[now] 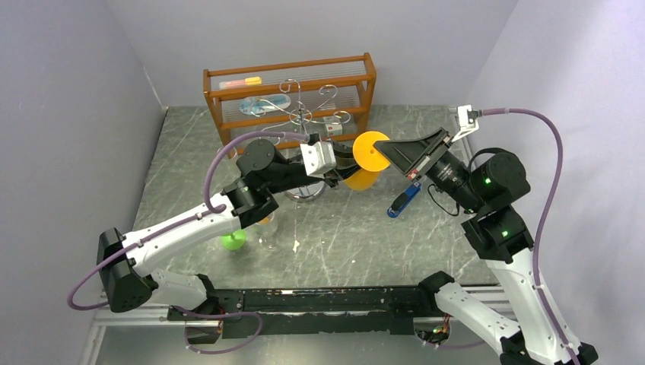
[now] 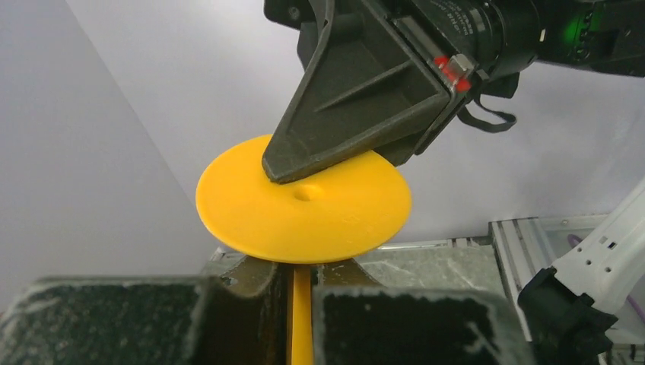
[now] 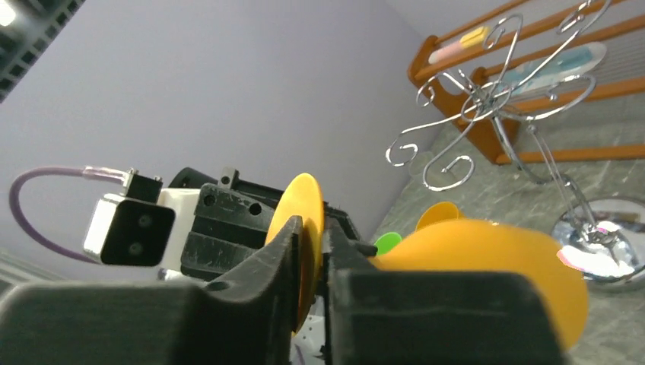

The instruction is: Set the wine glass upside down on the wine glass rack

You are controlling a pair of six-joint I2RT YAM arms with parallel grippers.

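The orange wine glass (image 1: 363,179) is held in the air, tilted, with its round foot (image 1: 370,150) towards the right arm. My left gripper (image 1: 338,163) is shut on its stem (image 2: 301,319), just below the foot (image 2: 319,217). My right gripper (image 1: 389,152) is shut on the foot's rim (image 3: 306,199), one finger on each face; the bowl (image 3: 487,258) lies beyond it. The silver wire wine glass rack (image 1: 304,114) stands to the left of the glass, with its scroll arms (image 3: 487,99) and shiny round base (image 3: 601,236) in the right wrist view. Nothing hangs on it.
An orange-brown wooden shelf unit (image 1: 289,84) stands against the back wall behind the rack. A green glass foot (image 1: 233,241), a clear glass (image 1: 270,239) and another orange glass (image 3: 441,214) sit under the left arm. A blue object (image 1: 403,201) is by the right arm.
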